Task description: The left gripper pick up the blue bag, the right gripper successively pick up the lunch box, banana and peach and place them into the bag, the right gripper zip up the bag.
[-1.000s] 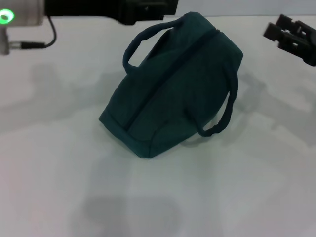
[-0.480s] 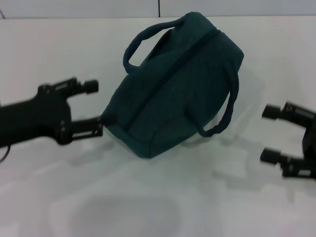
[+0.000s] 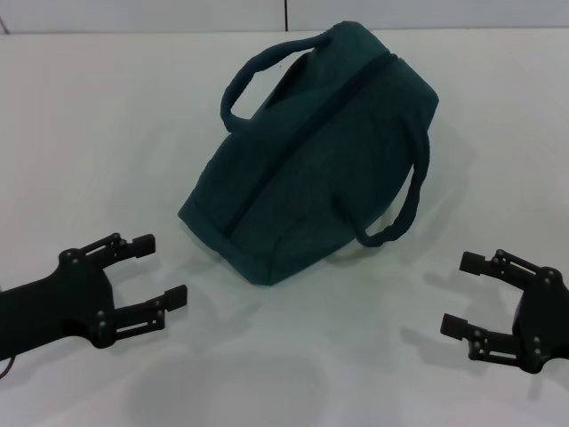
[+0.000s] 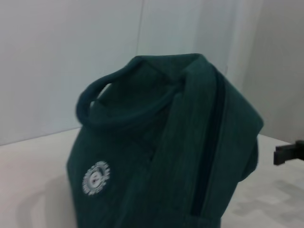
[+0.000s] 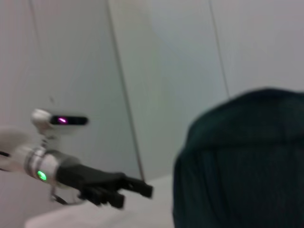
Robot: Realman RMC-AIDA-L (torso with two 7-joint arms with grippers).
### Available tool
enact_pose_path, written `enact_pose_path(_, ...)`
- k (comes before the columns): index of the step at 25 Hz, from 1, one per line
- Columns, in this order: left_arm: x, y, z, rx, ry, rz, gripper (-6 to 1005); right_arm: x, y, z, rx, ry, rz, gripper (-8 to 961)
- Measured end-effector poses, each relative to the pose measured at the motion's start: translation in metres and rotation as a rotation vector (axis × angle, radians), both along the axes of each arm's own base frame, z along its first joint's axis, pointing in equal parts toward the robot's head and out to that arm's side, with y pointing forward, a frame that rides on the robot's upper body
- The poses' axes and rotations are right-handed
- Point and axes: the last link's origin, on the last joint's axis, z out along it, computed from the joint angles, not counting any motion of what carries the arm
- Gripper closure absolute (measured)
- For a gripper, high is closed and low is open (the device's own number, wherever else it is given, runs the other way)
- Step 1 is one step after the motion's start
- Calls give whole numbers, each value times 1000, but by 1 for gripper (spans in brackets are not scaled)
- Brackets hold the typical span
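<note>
The blue bag [image 3: 311,151] stands upright in the middle of the white table, its zip line running along the top and seemingly shut, both loop handles free. Its round white logo [image 4: 96,177] shows in the left wrist view. My left gripper [image 3: 162,267] hovers open near the front left, apart from the bag's lower corner. At the front right my right gripper [image 3: 456,294] is open too, clear of the bag, holding nothing. The right wrist view shows the bag [image 5: 247,161] and the left gripper [image 5: 135,195] farther off. Lunch box, banana and peach are out of view.
White table [image 3: 293,356] all around the bag, with a pale wall behind it [image 3: 178,13]. A tip of the right gripper's finger [image 4: 289,153] pokes in at the edge of the left wrist view.
Both arms swung from the far side of the table down past the bag's flanks to the near front corners. The bag has not moved.
</note>
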Motion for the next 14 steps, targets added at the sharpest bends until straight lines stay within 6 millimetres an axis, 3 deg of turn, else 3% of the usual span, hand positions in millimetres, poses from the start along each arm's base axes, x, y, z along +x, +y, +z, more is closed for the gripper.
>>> enact_pose_path(6,-11,-5,-2,55,6,-1,151,11,2,-6,27,-66,-44,85)
enact_pose_path(14,-12,-5,-3,59,4,-9,151,13,5,-8,30,-85,-55,85)
